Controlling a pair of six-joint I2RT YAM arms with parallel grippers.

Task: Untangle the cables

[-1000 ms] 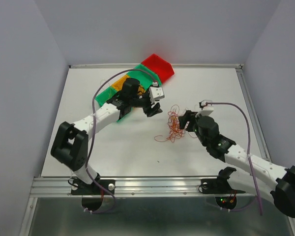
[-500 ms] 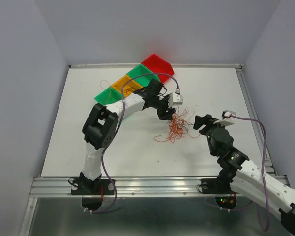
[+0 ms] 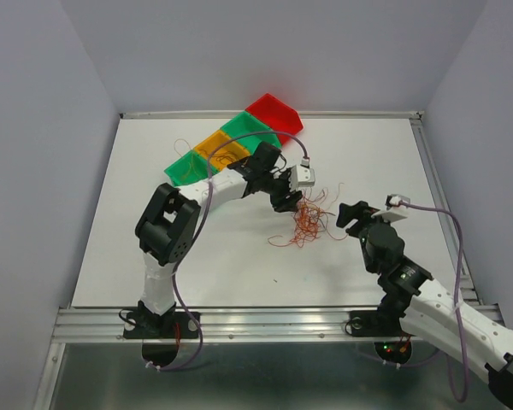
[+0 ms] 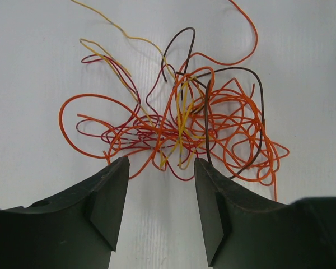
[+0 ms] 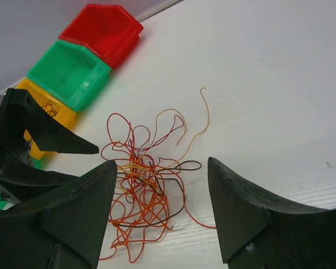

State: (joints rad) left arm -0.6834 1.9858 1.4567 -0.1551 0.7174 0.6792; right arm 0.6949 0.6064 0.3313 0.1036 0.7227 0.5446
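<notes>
1. Surface and room — a white, matte tabletop (image 3: pixel 180 277) with a faint linear grain, enclosed by plain pale grey-lavender walls (image 3: pixel 34 128). A ribbed aluminium rail (image 3: pixel 265 320) runs along the edge behind both end effectors.
2. Containers: four open, glossy plastic bins stand edge to edge in a diagonal row behind the left end effector (image 3: pixel 289 198) and far ahead-left of the right end effector (image 3: pixel 352 213). They are a red bin (image 3: pixel 284 126), a green bin (image 3: pixel 255 128), a yellow-orange bin (image 3: pixel 212 143) and a second green bin (image 3: pixel 181 171). The yellow-orange bin holds a few thin strands (image 5: pixel 49 110).
3. The cables (image 4: pixel 179 129) are hair-fine, curly wires in orange, dark red, yellow and brown, knotted into one loose tangle. The tangle lies flat on the tabletop between the two end effectors.
4. Left end effector: the black wedge-shaped fingers are moderately parted and grip nothing. The tangle lies just ahead of the tips, its nearest loops reaching the gap.
5. Right end effector — the fingers are spread wide and hold nothing. The tangle sits ahead of them, apart from the tips.
</notes>
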